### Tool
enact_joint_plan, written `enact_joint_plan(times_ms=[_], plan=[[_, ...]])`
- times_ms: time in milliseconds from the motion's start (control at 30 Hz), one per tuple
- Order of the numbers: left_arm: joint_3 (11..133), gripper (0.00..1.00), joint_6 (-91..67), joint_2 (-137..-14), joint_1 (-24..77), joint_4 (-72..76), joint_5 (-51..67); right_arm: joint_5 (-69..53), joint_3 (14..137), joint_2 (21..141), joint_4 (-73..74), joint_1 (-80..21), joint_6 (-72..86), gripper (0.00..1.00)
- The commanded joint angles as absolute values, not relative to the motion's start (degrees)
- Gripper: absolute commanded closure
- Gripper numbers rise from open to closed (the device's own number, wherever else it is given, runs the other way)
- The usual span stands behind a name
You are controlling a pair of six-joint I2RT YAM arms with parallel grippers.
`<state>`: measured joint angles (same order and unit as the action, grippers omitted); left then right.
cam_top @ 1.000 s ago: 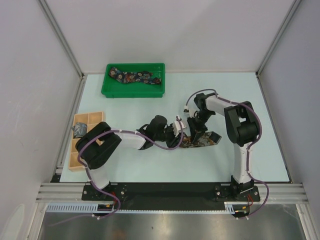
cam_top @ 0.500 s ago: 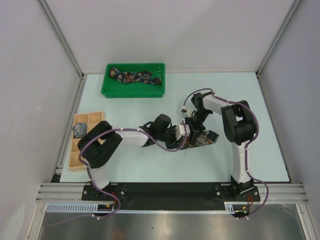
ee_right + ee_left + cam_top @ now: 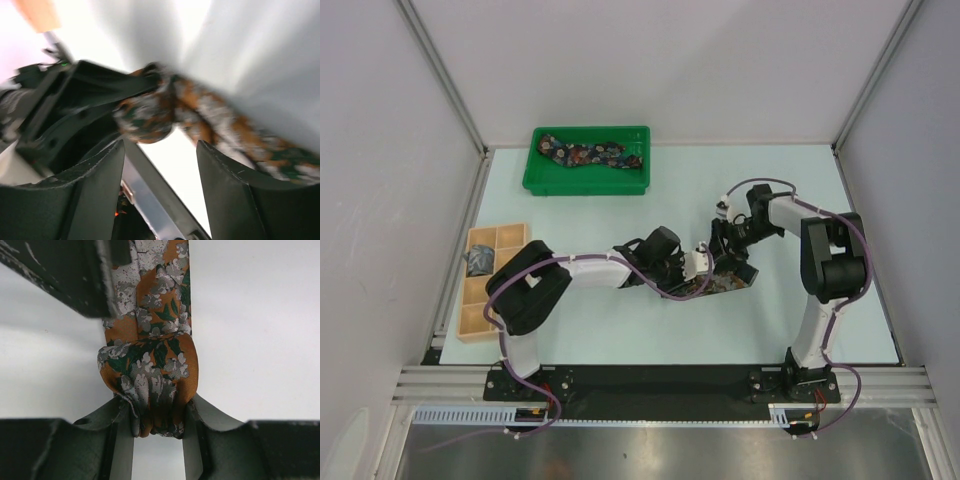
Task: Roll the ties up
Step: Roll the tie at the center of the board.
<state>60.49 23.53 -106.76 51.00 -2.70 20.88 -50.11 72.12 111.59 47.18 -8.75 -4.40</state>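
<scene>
Rust-brown tie [image 3: 150, 365], rolled end clamped in left fingers [image 3: 215, 432] — right fingers [image 3: 95, 190] spread wide, just beside the roll.

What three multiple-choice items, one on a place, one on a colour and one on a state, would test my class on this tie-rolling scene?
1. Where does the dark floral tie lie? A on the floor; B in the green tray; C on a shelf.
2. What ground colour has the tie being rolled? A rust-orange; B pink; C white.
3. How is the left tool? A open and empty; B out of view; C shut on the rolled end.
Answers: B, the top view shows it inside the tray; A, orange shows between the grey flowers; C, both fingers press the roll.
</scene>
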Motion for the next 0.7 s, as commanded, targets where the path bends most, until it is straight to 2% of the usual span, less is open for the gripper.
enact_joint_plan(times_ms=[0,300,333,500,533,600,633,667], plan=[[60.6,0.87,23.4,-112.1,52.3,-9.6,16.3,-60.5,66.6,106.4,40.5,-9.1,-1.8,0.35],[61.4,0.86,24.5,-113.4,52.5,-10.0,16.3,-59.5,64.7,108.9,34.0,-11.4,-0.3,0.44],[61.4,0.86,24.4,-113.5,52.5,-10.0,16.3,-59.4,64.4,109.2,33.1,-11.7,-0.3,0.49],[61.5,0.85,24.4,-113.6,52.5,-10.0,16.3,-56.5,63.2,109.4,34.6,-13.6,-2.3,0.57],[61.6,0.85,24.5,-113.6,52.5,-9.9,16.3,-56.0,63.0,109.5,35.0,-13.8,-2.7,0.65],[61.4,0.84,24.3,-113.5,52.5,-9.8,16.3,-54.1,62.8,109.6,35.7,-14.0,-3.5,0.76],[61.3,0.83,24.1,-113.6,52.5,-9.5,16.3,-53.4,62.8,109.7,36.1,-14.0,-4.0,0.88],[61.3,0.82,23.9,-113.5,52.5,-9.5,16.3,-52.0,62.7,109.9,36.3,-13.9,-4.2,0.95]])
